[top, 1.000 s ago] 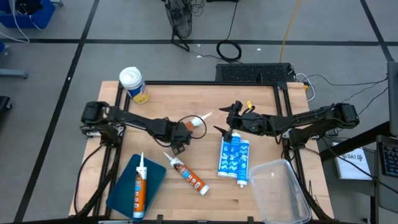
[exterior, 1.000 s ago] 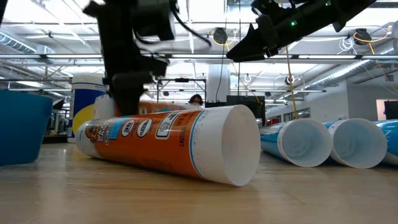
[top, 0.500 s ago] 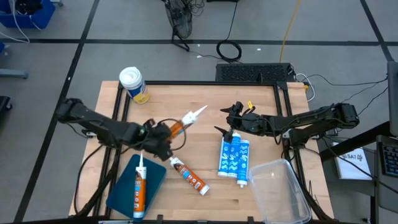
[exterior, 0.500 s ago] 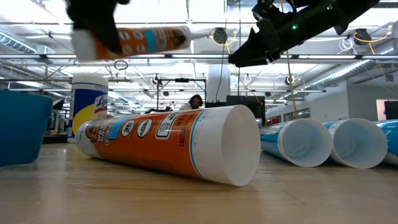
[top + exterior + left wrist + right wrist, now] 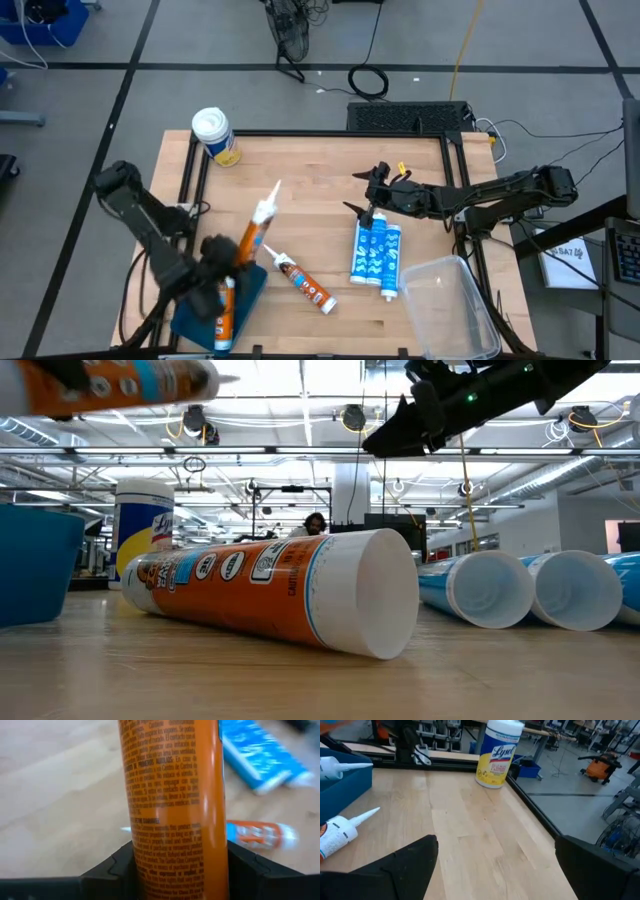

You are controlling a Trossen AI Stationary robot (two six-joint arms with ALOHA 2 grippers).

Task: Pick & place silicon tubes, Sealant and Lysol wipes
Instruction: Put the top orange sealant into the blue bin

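**Above the blue bin: the orange tube arrives**

Over the blue bin (image 5: 205, 300), the left gripper (image 5: 232, 268) clenches an orange sealant tube (image 5: 252, 232) — carried here from mid-table within a second, and a handover to the right gripper looks next. Well apart, the right gripper (image 5: 372, 205) hovers spread, unchanged. Lysol wipes (image 5: 214, 136) stand at the wooden table's (image 5: 310, 160) far corner — a workshop lies beyond.

I get bright, even light from the ceiling lamps (image 5: 352, 417), glaring in the low view. Shadows on the bench (image 5: 320, 180) are soft. The orange tube (image 5: 172, 805) fills my left wrist view, and everything behind it is blurred.
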